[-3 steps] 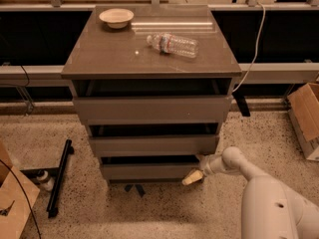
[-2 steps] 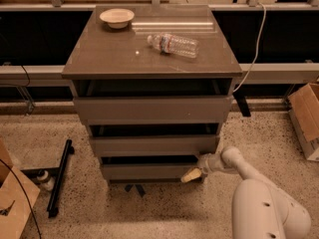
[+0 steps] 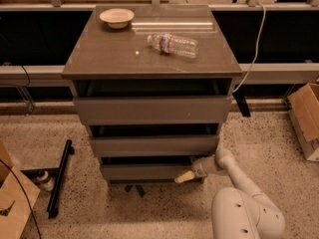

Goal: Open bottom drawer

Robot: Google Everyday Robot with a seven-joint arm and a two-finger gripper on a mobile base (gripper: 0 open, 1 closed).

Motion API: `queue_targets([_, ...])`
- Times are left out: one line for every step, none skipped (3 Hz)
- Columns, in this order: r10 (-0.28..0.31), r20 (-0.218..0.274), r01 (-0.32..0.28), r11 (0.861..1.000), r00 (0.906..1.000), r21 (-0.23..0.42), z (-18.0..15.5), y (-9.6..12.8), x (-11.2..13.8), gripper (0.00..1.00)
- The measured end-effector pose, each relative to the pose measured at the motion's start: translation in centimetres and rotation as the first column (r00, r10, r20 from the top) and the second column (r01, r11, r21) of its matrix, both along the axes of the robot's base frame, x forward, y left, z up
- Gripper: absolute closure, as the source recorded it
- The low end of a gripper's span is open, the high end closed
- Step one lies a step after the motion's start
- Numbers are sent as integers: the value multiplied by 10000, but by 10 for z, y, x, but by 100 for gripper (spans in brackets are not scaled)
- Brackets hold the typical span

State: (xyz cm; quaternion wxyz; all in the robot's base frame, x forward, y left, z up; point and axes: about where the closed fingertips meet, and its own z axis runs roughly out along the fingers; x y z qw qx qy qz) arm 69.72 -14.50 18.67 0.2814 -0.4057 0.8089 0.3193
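The bottom drawer (image 3: 144,172) is the lowest and narrowest of the cabinet's three grey-brown fronts, close to the floor. A dark gap shows above its top edge. My gripper (image 3: 183,177) reaches in from the lower right on its white arm (image 3: 234,180). Its pale tip lies against the right end of the bottom drawer's front, near the lower edge.
The middle drawer (image 3: 153,145) and top drawer (image 3: 152,109) sit above. A bowl (image 3: 116,17) and a lying plastic bottle (image 3: 173,44) are on the cabinet top. A black bar (image 3: 59,178) and a cardboard box (image 3: 12,203) lie at left, another box (image 3: 305,118) at right.
My gripper has shifted slightly left along the bottom drawer's front. The drawer fronts look unchanged.
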Motion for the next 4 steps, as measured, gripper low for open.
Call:
queue_targets([0,-1,0,10000,10000,0,8,0,0,39])
queue_targets([0,-1,0,10000,10000,0,15,0,0,64])
queue_targets([0,-2,0,10000,10000,-1,16,0,0,87])
queue_targets([2,-3,-2,10000,10000,0,16,0,0,100])
